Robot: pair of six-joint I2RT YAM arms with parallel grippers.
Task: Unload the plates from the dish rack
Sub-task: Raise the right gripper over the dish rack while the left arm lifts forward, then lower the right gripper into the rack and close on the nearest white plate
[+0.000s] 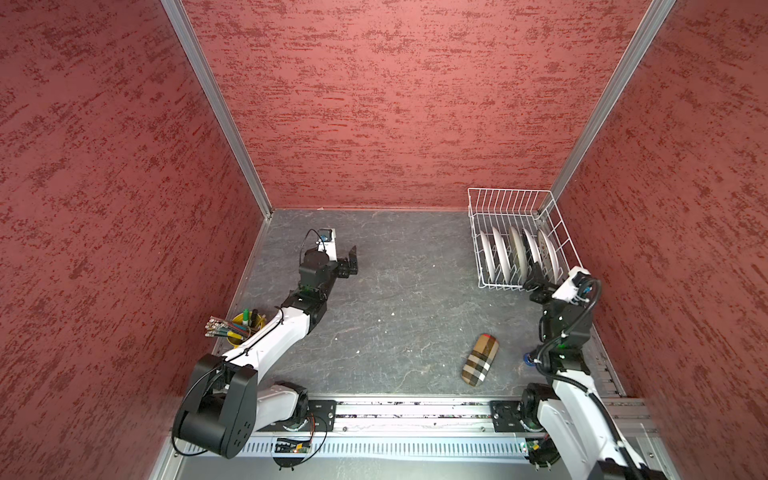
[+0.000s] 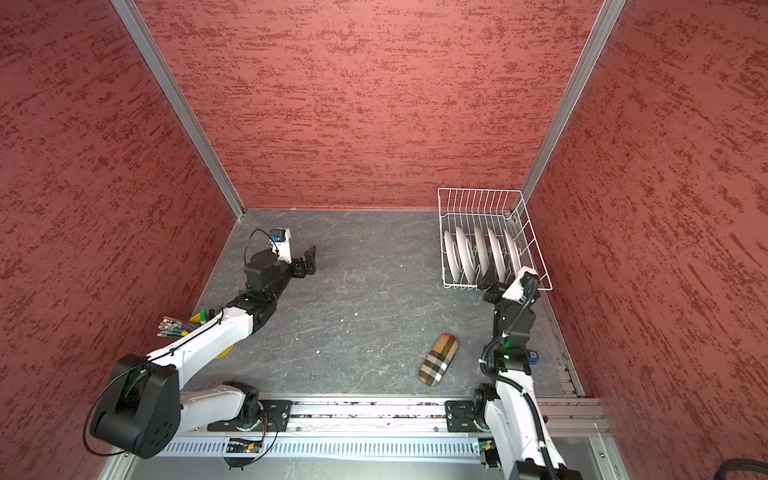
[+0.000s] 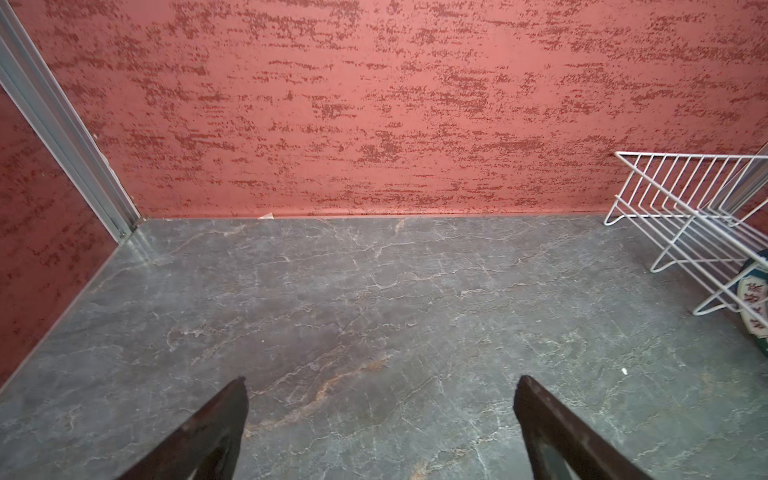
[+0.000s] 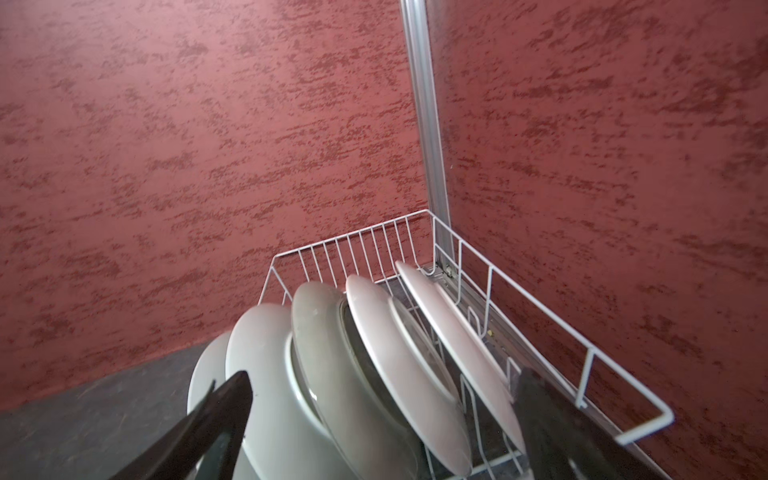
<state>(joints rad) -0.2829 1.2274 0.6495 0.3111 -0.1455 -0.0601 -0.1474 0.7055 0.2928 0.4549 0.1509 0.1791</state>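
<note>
Right gripper spread, seemingly five pale plates, upright in dish rack

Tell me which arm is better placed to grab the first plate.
Right: the right tool stands open at the plates in the dish rack; the left tool, also open, is far away.

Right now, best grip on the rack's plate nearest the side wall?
Likely upper rim of that plate, right gripper from above, jaws straddling its thin edge: it stands on edge, leaning, between prongs of the dish rack, neighbour close beside.
</note>
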